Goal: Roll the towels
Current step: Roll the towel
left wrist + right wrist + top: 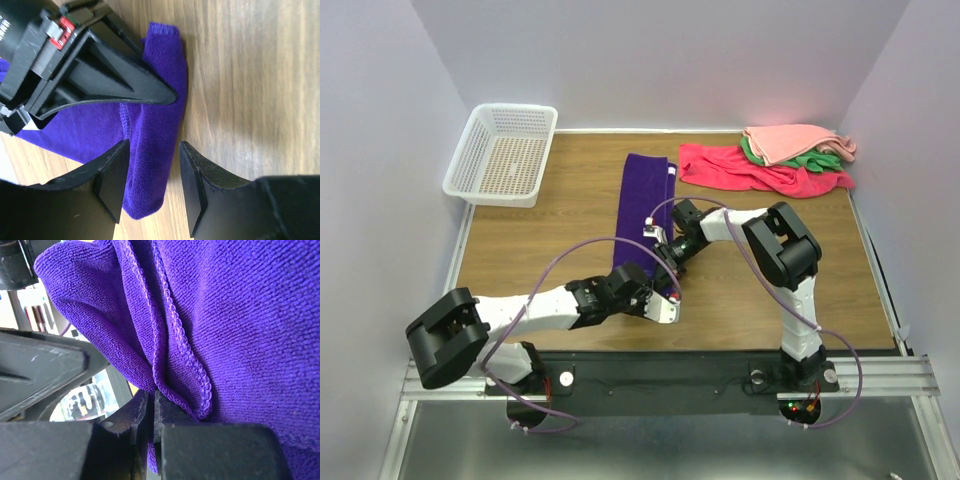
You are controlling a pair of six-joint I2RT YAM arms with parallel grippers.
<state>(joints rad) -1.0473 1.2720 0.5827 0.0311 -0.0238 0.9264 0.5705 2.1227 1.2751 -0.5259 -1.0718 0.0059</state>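
The purple towel (645, 190) lies as a long strip down the middle of the table, its near end folded up. A small white tag (649, 226) shows on its right edge. My right gripper (670, 262) is shut on the towel's hemmed edge (175, 340), with cloth pinched between the fingers (155, 405). My left gripper (665, 302) is open, and its jaws straddle the folded near end (152, 145) without squeezing it. The right gripper's black fingers (110, 80) rest on the towel just beyond.
A white mesh basket (505, 152) stands at the back left. Red (750, 172), green (817, 159) and salmon-pink (795, 140) towels are piled at the back right. Bare wooden tabletop (250, 75) lies to the right of the purple towel.
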